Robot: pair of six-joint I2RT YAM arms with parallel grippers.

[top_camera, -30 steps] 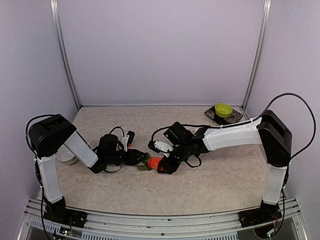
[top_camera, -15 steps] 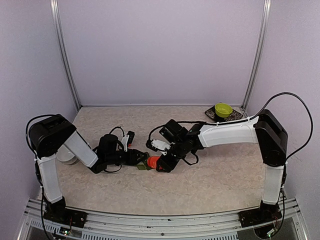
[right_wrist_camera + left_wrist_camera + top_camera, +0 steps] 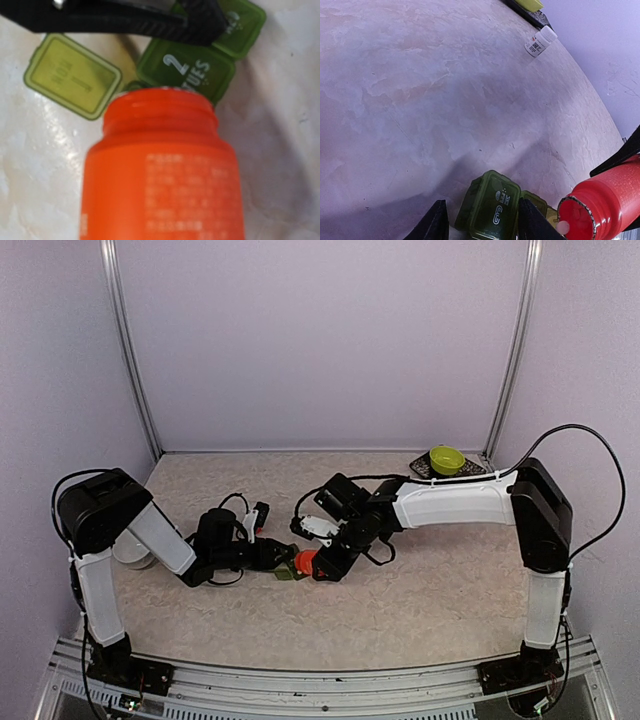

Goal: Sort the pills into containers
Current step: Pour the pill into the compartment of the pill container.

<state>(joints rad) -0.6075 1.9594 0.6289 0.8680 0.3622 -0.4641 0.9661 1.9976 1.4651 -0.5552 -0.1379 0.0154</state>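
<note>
The left claw (image 3: 276, 558) is closed on the dark green plastic strip of joined square lidded containers (image 3: 492, 210), its black fingers (image 3: 435, 222) pressed to either side, low over the beige marbled tabletop (image 3: 430, 590). Just on the near side of that claw, one pale green lid (image 3: 72, 75) lies flipped open beside the shut lid marked 2. Over them tilts an open orange plastic bottle (image 3: 308, 565), a small white round pill (image 3: 563, 227) at its mouth, gripped by the right claw (image 3: 330, 562). Well beyond that claw, far right, sits a yellow-green round bowl (image 3: 447, 458).
</note>
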